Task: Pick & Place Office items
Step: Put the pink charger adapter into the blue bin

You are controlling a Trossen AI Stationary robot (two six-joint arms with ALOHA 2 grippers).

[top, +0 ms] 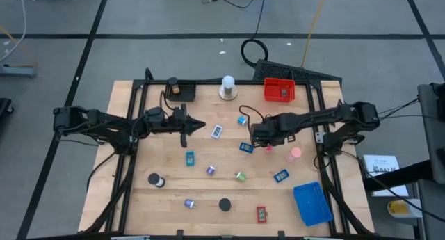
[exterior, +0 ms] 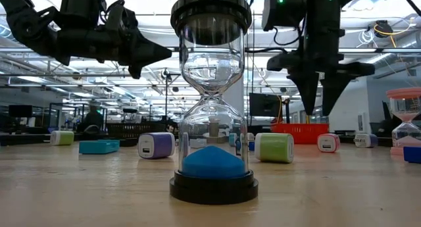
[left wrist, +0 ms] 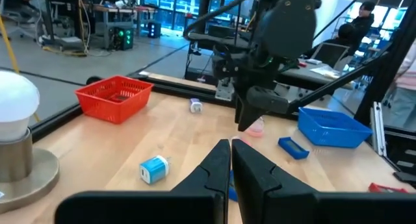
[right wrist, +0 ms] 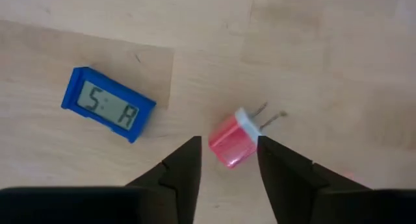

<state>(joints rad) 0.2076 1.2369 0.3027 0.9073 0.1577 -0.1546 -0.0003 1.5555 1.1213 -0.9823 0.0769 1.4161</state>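
Note:
Small office items lie scattered over the wooden table (top: 167,149). A red charger plug (right wrist: 233,146) lies on its side on the wood, prongs pointing away from a blue desk clock (right wrist: 109,104) beside it. My right gripper (right wrist: 227,156) hangs open above the plug, pointing down, one finger on either side and clear of it; in the low view it (exterior: 320,99) stands well above the table top. My left gripper (top: 198,125) is shut and empty, held level over the table's left middle, pointing toward the right arm.
A red tray (top: 279,90) stands at the far right and a blue tray (top: 311,203) at the near right. A white knob on a round base (top: 227,87) sits at the far middle. An hourglass (exterior: 212,102) stands near the front edge. Chargers, clocks and cylinders dot the middle.

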